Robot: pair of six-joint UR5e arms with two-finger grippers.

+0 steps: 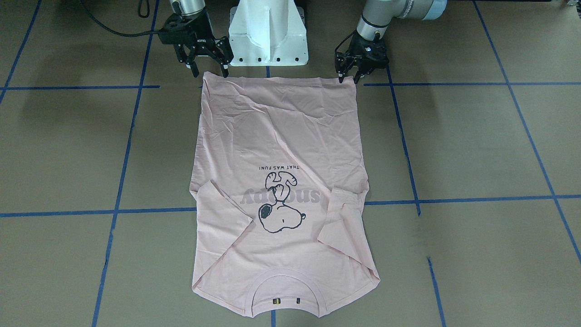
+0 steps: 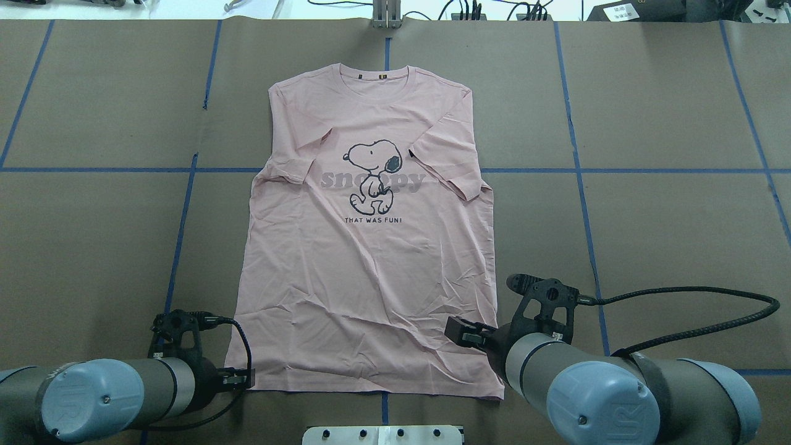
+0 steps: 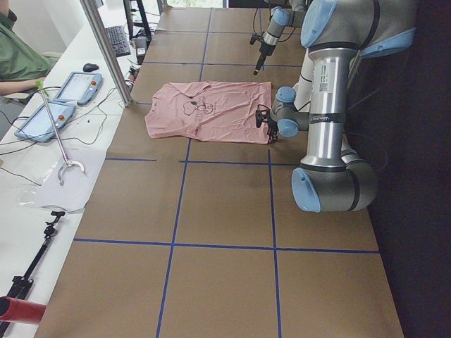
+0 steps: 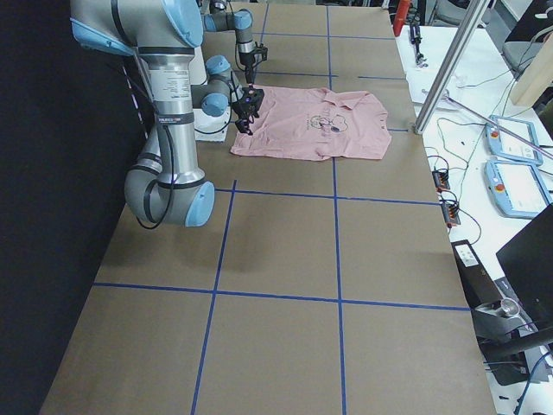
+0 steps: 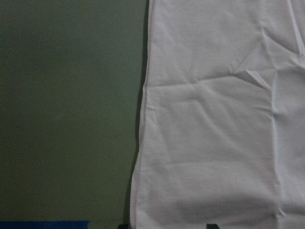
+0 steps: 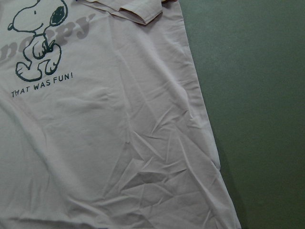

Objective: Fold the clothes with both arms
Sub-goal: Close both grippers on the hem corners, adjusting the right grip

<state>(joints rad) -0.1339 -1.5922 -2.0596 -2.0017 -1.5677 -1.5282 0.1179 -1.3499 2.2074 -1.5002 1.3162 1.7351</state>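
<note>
**A:** Brown counter point(image 2: 649, 235), blue tape lines point(image 2: 581, 204). Where's the shirt point(image 2: 371, 278)?

**B:** Flat in the middle, print point(image 2: 372, 176) up, collar point(image 2: 375, 75) at the far edge and hem point(image 2: 371, 388) toward the robot. Both sleeves point(image 2: 445, 167) lie folded in over the chest, so the body is already a plain rectangle.

**A:** Why are the arms at the near end?

**B:** The left sits at one hem corner, the right well above the other. I judge only the left is set to pinch its corner, briefly, then let go, while the right stays open and still.

**A:** Left claw point(image 1: 348, 78)?

**B:** Half open and closing. Its wrist view shows the shirt's side edge running between the jaws, so it straddles the corner with nothing pinched.

**A:** Right claw point(image 1: 210, 72)?

**B:** Open, jaws spread wide well above its corner. It is not touching the cloth.

**A:** Any bin or basket?

**B:** None shows; the shirt lies straight on the counter.

**A:** What could go wrong?

**B:** Wrinkles near the hem could let a claw catch only the top layer, and uneven lifts would skew the fold.
</note>
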